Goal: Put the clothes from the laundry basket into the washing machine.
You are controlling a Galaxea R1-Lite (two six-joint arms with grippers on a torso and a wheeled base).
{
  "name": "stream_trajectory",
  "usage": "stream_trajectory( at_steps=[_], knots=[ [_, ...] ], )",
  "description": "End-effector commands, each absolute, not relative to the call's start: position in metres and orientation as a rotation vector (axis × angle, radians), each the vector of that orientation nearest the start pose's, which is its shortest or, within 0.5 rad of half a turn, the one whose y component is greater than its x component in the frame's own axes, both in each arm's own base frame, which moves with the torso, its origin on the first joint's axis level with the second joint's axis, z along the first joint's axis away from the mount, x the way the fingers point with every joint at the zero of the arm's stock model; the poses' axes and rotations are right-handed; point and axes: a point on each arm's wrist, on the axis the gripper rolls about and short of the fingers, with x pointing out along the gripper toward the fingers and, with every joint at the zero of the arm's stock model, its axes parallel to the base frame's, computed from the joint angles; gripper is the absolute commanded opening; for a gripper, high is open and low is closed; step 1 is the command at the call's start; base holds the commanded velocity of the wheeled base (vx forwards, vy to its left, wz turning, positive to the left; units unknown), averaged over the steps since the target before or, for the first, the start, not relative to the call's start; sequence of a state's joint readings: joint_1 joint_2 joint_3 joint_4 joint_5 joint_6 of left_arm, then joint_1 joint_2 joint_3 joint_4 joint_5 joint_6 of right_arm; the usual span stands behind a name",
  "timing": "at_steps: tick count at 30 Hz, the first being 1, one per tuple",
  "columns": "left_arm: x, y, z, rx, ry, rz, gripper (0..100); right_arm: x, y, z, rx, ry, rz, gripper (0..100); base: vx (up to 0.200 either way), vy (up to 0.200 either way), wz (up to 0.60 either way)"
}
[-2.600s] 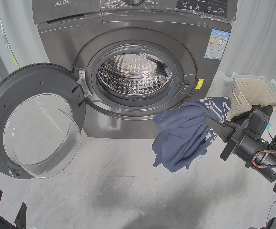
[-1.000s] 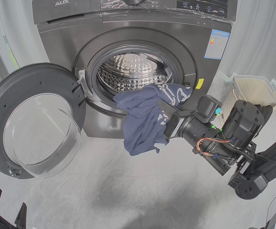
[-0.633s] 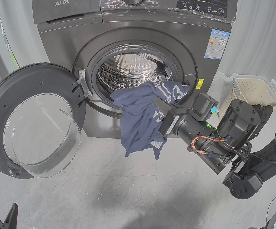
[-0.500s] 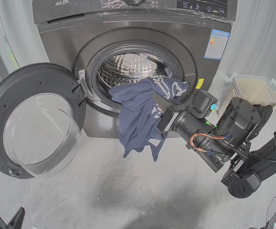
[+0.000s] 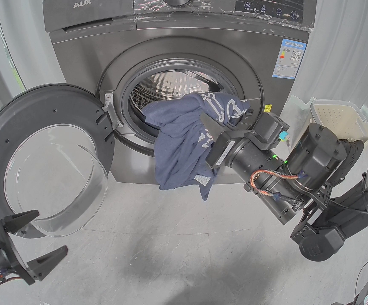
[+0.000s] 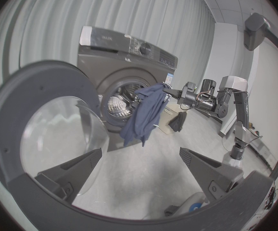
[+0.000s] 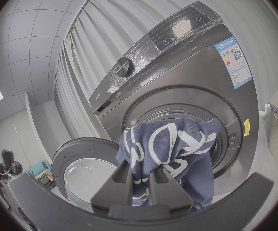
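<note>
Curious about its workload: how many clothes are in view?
2: a navy shirt in the right gripper at the washing machine's mouth; a dark garment draped over the laundry basket, which may hide more.

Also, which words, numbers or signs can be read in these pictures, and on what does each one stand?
"AUX": silver letters on the top left panel of the washing machine.
Blue energy label: print and square code too small to read.
Control panel: lit icons, words too small to read.
Yellow sticker: too small to read.
Navy shirt: white lettering, crumpled, not readable.
</note>
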State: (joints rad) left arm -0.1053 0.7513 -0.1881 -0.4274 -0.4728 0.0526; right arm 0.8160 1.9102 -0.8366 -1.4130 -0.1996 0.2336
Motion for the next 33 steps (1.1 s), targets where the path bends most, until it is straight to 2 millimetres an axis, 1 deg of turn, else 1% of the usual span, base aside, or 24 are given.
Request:
stream_trajectory(
  at_steps=[1, 2, 3, 4, 5, 6, 7, 11, 17, 21, 27, 28, 29, 30, 31, 33],
  knots=[
    [0.123, -0.051, 0.141, 0.010, 0.330, -0.764, 100, 0.241, 0.252, 0.198, 0.395, -0.234, 0.650, 0, 0.000, 0.000, 0.00],
    [0.135, -0.061, 0.138, 0.004, 0.348, -0.796, 100, 0.242, 0.252, 0.198, 0.394, -0.233, 0.650, 0, 0.000, 0.000, 0.00],
    [0.135, -0.061, 0.138, 0.004, 0.348, -0.796, 100, 0.242, 0.252, 0.198, 0.394, -0.233, 0.650, 0, 0.000, 0.000, 0.00],
    [0.146, -0.069, 0.134, 0.005, 0.351, -0.812, 100, 0.241, 0.252, 0.197, 0.393, -0.231, 0.650, 0, 0.000, 0.000, 0.00],
    [0.152, -0.072, 0.132, 0.005, 0.350, -0.820, 100, 0.241, 0.252, 0.197, 0.391, -0.230, 0.650, 0, 0.000, 0.000, 0.00],
    [0.154, -0.073, 0.132, 0.004, 0.348, -0.821, 100, 0.241, 0.252, 0.197, 0.390, -0.229, 0.649, 0, 0.000, 0.000, 0.00],
    [0.165, -0.079, 0.129, 0.003, 0.341, -0.828, 100, 0.241, 0.252, 0.197, 0.390, -0.229, 0.649, 0, 0.000, 0.000, 0.00],
    [0.185, -0.088, 0.120, -0.012, 0.348, -0.829, 100, 0.241, 0.252, 0.197, 0.390, -0.229, 0.649, 0, 0.000, 0.000, 0.00],
    [0.203, -0.096, 0.112, -0.011, 0.372, -0.828, 100, 0.241, 0.252, 0.196, 0.386, -0.229, 0.649, 0, 0.000, 0.000, 0.00],
    [0.210, -0.099, 0.108, -0.011, 0.385, -0.827, 100, 0.241, 0.252, 0.196, 0.386, -0.227, 0.649, 0, 0.000, 0.000, 0.00],
    [0.232, -0.108, 0.101, -0.038, 0.383, -0.824, 100, 0.240, 0.252, 0.196, 0.386, -0.227, 0.652, 0, 0.000, 0.000, 0.00],
    [0.232, -0.108, 0.101, -0.038, 0.383, -0.824, 100, 0.240, 0.252, 0.196, 0.386, -0.227, 0.652, 0, 0.000, 0.000, 0.00],
    [0.242, -0.112, 0.096, -0.061, 0.367, -0.821, 100, 0.240, 0.253, 0.196, 0.387, -0.226, 0.655, 0, 0.000, 0.000, 0.00],
    [0.243, -0.112, 0.096, -0.063, 0.364, -0.819, 100, 0.240, 0.253, 0.196, 0.386, -0.226, 0.653, 0, 0.000, 0.000, 0.00],
    [0.251, -0.116, 0.090, -0.076, 0.340, -0.816, 100, 0.239, 0.253, 0.196, 0.386, -0.225, 0.656, 0, 0.000, 0.000, 0.00],
    [0.256, -0.117, 0.086, -0.085, 0.329, -0.809, 100, 0.239, 0.253, 0.196, 0.386, -0.225, 0.656, 0, 0.000, 0.000, 0.00]
  ],
)
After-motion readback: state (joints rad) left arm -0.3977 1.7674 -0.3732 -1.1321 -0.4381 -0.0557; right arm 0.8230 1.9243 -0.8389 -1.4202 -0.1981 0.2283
